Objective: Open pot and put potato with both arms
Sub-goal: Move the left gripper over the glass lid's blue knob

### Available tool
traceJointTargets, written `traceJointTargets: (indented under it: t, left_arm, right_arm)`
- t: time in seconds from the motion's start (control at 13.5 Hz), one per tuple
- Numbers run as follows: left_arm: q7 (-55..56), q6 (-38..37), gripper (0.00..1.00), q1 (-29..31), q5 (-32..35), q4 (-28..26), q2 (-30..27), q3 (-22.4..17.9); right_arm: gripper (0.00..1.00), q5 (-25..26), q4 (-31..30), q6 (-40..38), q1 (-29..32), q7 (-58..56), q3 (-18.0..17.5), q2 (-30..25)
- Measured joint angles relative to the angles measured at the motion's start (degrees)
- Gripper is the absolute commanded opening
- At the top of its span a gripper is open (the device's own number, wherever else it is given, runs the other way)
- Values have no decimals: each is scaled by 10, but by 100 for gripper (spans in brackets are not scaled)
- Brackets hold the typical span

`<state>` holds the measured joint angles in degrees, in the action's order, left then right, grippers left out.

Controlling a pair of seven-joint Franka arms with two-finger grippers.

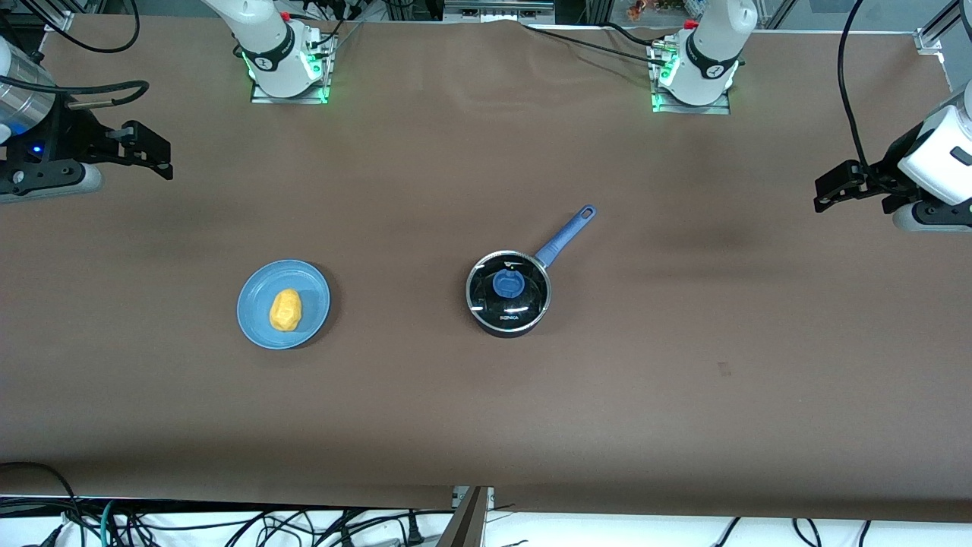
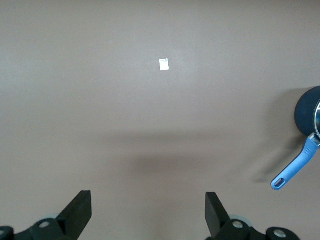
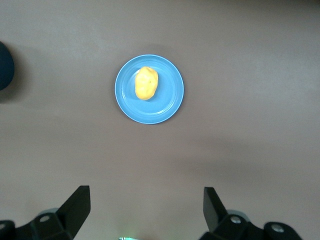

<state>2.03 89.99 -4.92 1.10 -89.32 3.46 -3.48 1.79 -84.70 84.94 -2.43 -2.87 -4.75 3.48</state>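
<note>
A round light-blue plate (image 1: 254,315) lay flat on the brown table cover (image 1: 486,395), toward the right arm's end. A small white tag (image 2: 164,64) lay on the cover, well apart from the plate. Cables (image 1: 228,524) trailed below the table's near edge.

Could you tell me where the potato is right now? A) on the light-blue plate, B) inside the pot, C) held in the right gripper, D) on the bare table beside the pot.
A: the potato lies on the light-blue plate, toward the right arm's end of the table, while the pot has its lid on and both grippers are open with nothing in them.
</note>
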Motion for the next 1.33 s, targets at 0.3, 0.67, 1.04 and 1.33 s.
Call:
traceJointTargets:
  t: [0.3,0.67,1.04,1.33]
  left_arm:
    - [2,0,100,6,-16,0,3,-2]
    - [17,0,100,-2,-73,-2,29,9]
    - [202,96,100,-67,-79,-3,105,94]
    - [219,141,100,-95,-79,-3,148,109]
  right_arm:
    - [100,0,0,0,0,0,0,0]
    - [100,0,0,0,0,0,0,0]
    - [100,0,0,0,0,0,0,0]
    - [100,0,0,0,0,0,0,0]
